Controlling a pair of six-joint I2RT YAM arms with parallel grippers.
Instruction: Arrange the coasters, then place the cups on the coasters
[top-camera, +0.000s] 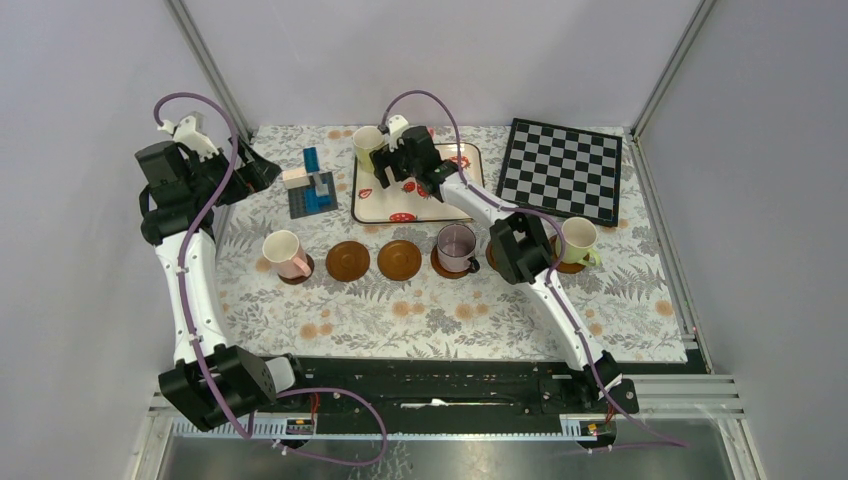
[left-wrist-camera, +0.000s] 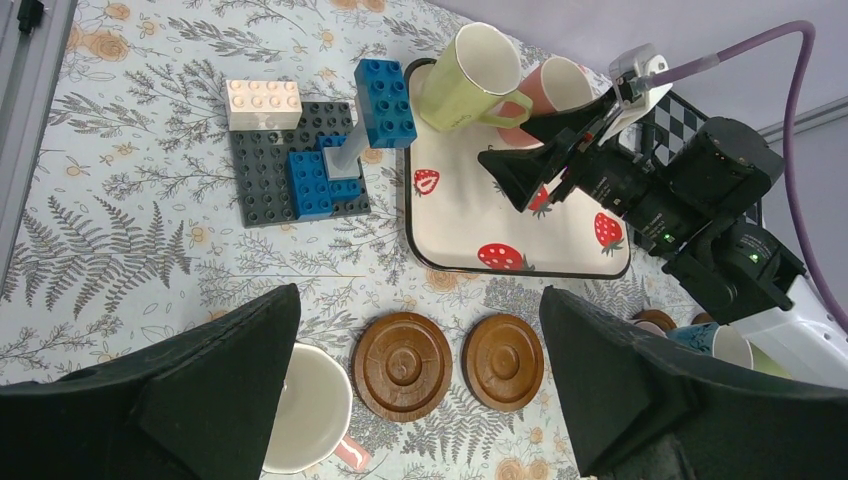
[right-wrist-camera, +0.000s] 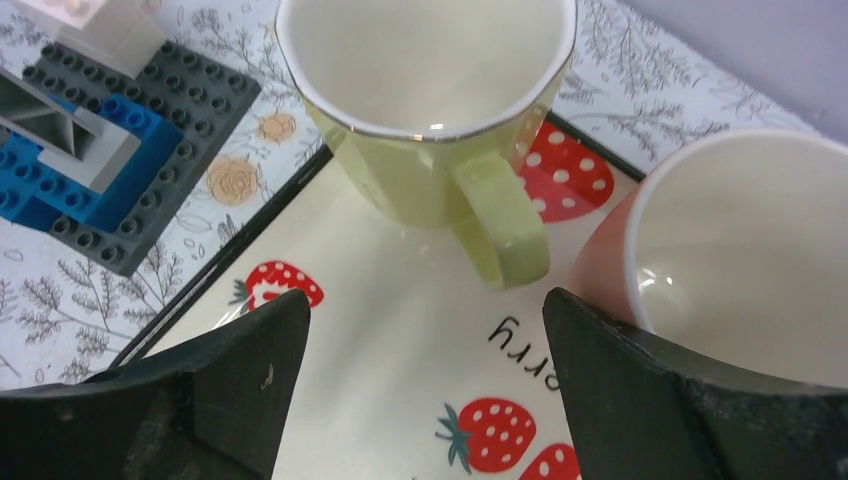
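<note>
My left tool (left-wrist-camera: 418, 293) hangs over the back-left of the flower-print desk (top-camera: 450, 320), fingers wide apart with nothing between them. At the left end of the row a pale pink ceramic mug (top-camera: 285, 252) sits on a round brown wooden coaster (top-camera: 297, 274). Behind that is a dark grey brick plate (top-camera: 300, 205) with blue, white and grey bricks stuck on it.

Next along the row come a first bare wooden coaster (top-camera: 347, 260) and a second bare wooden coaster (top-camera: 400, 260), side by side and not touching.

Behind those lies the white strawberry-printed tray (top-camera: 425, 205). A yellow-green ceramic mug (top-camera: 368, 148) stands at its back-left corner, and a pink ceramic mug (left-wrist-camera: 560, 85) is right beside it. I can't tell if those two touch. My right tool (right-wrist-camera: 425, 295) is over that tray, fingers spread and gripping nothing. In its own camera the yellow-green mug's handle points at the gap between them, and the pink mug is just off the right finger.

Back in the row, a mauve-grey ceramic mug (top-camera: 457, 247) is on a third wooden coaster (top-camera: 443, 268). A light blue mug (left-wrist-camera: 715, 340) is mostly hidden by my right arm, so I can't say how it sits. At the right end a light green ceramic mug (top-camera: 578, 240) is on the last wooden coaster (top-camera: 570, 266). A black-and-white chessboard (top-camera: 562, 170) lies flat at back right.
</note>
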